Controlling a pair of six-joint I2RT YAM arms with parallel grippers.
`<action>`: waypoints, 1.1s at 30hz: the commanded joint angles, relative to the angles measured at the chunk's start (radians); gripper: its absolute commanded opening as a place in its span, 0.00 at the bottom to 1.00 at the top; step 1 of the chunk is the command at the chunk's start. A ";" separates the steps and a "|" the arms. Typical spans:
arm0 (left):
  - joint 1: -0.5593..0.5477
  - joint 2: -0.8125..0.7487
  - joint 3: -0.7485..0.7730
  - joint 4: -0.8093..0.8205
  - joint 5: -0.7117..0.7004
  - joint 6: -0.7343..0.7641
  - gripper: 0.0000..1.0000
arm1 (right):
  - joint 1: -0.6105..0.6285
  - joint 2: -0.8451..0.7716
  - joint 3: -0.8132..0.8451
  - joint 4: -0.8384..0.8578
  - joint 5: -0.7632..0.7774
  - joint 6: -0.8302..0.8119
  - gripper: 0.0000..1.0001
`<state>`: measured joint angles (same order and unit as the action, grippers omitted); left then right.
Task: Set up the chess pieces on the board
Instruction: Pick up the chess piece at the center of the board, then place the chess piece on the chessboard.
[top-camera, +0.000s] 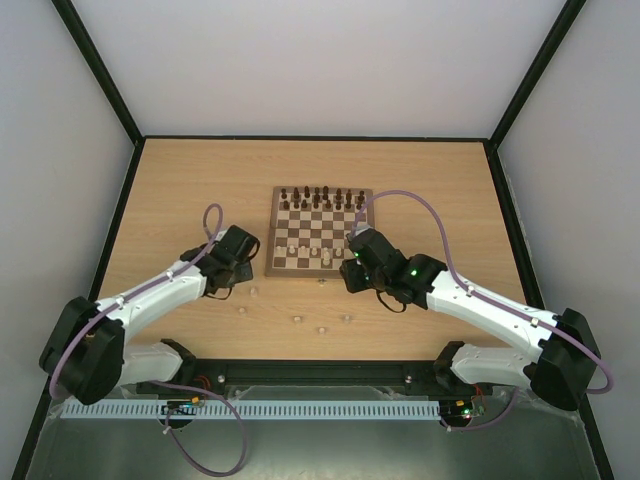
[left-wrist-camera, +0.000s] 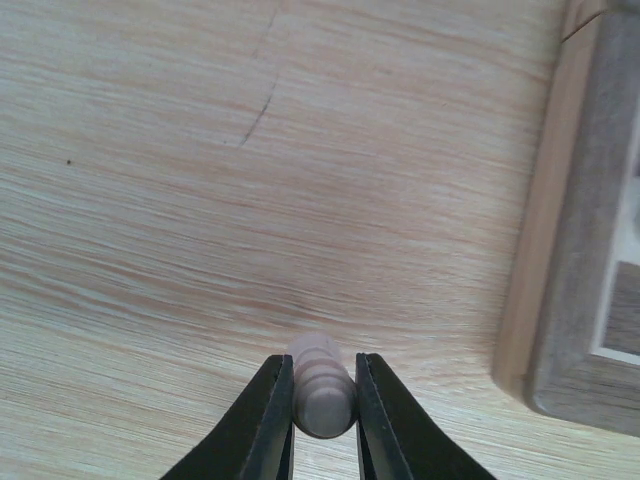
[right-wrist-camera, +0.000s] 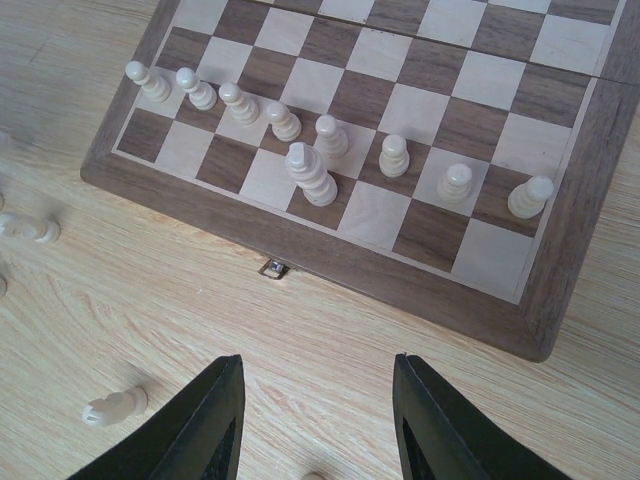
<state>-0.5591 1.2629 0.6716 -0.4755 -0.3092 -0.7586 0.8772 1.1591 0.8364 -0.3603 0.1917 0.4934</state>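
Chess pieces (top-camera: 310, 243) of pale wood stand on the near rows of the board (top-camera: 320, 222) in the top view, and dark pieces (top-camera: 320, 197) line its far rows. A few more pale ones stand loose on the table (top-camera: 180, 190) in front of the board. The left gripper (top-camera: 224, 283) sits low just left of the board. The right gripper (top-camera: 352, 278) hangs by the board's near right corner.

From the left wrist, the left gripper (left-wrist-camera: 322, 430) is clamped on one pale piece (left-wrist-camera: 322, 385). I cannot tell whether that piece touches the table. The board's frame runs along the right edge.

From the right wrist, the right gripper (right-wrist-camera: 318, 420) has its fingers apart with nothing between them. It is over bare table just in front of the board. Eight pawns (right-wrist-camera: 330, 135) stand in a row one rank in. A taller piece (right-wrist-camera: 311, 173) stands just in front of them on the nearest row. Two pale pieces stand upright on the table at the left. A small metal latch (right-wrist-camera: 274, 268) sits against the frame's near edge.
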 joint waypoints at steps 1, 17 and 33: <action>-0.032 -0.042 0.070 -0.061 0.011 0.012 0.09 | -0.003 -0.022 -0.006 -0.014 0.017 -0.008 0.42; -0.349 0.249 0.391 0.004 0.019 -0.022 0.11 | -0.006 -0.044 0.009 -0.047 0.089 0.010 0.43; -0.389 0.429 0.463 0.097 0.039 -0.008 0.11 | -0.005 -0.043 0.003 -0.041 0.089 0.010 0.43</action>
<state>-0.9409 1.6695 1.0946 -0.3946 -0.2619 -0.7704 0.8772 1.1294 0.8364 -0.3695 0.2665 0.4980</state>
